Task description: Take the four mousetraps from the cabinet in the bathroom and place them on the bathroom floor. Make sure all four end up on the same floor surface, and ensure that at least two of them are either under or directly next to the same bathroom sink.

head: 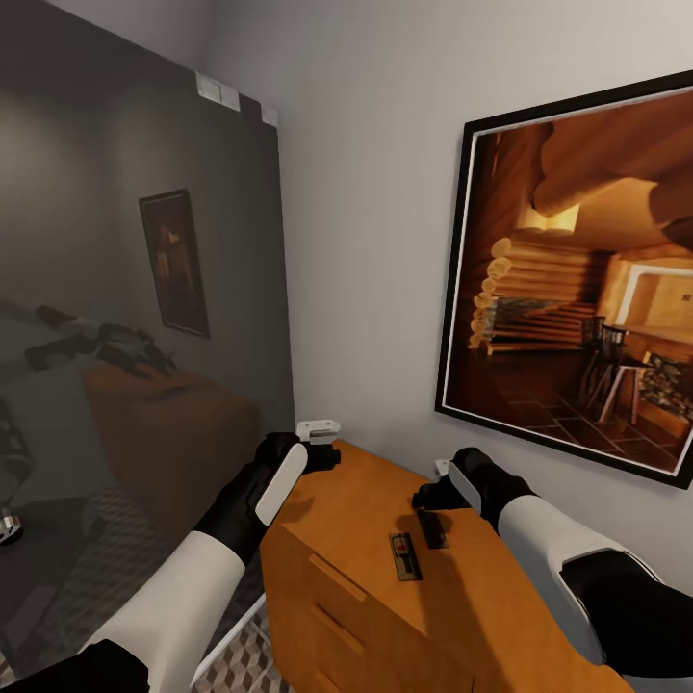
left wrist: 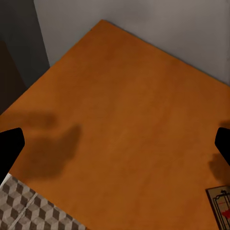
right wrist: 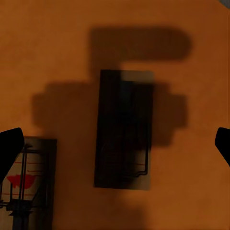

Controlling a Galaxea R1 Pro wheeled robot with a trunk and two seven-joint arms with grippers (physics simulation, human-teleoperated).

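The orange-brown cabinet [head: 356, 510] stands against the wall, with two mousetraps on its flat top. One mousetrap [head: 405, 556] lies nearer the front edge and shows a red mark. The other mousetrap [head: 431, 527] sits just behind it, in shadow. My right gripper [head: 431, 498] hovers open right above that shaded mousetrap [right wrist: 123, 129], its fingers spread wide on either side, with the red-marked one [right wrist: 26, 187] beside it. My left gripper [head: 322, 455] is open over the bare far corner of the cabinet top [left wrist: 124, 110]. A mousetrap corner [left wrist: 221, 207] shows at the edge of the left wrist view.
A large framed cabin picture [head: 577, 279] hangs on the wall above the cabinet's right side. A dark reflective panel [head: 144, 289] fills the left wall. Cube-patterned bathroom floor [head: 241, 664] shows beside the cabinet's left face [left wrist: 28, 211]. Drawer fronts [head: 337, 582] face me.
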